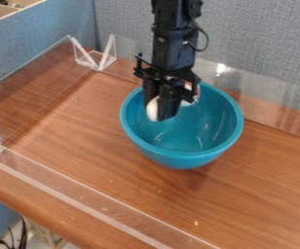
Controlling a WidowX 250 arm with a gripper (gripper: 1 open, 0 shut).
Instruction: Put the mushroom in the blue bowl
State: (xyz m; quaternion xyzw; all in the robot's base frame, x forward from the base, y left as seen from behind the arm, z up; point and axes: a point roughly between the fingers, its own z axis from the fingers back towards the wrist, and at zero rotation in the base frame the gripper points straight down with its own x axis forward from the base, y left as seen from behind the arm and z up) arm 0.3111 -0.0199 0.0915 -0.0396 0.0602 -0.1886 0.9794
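From where I stand there is one blue bowl (185, 136) on one wooden table (75, 126). One black robot arm (176, 39) comes down over it, ending in one gripper (166, 105), and one pale mushroom (158, 107) sits between its two fingers. At the back left I count two clear triangular stands (94, 51), though they overlap and may be one piece. One clear rail (75, 209) lines the near edge
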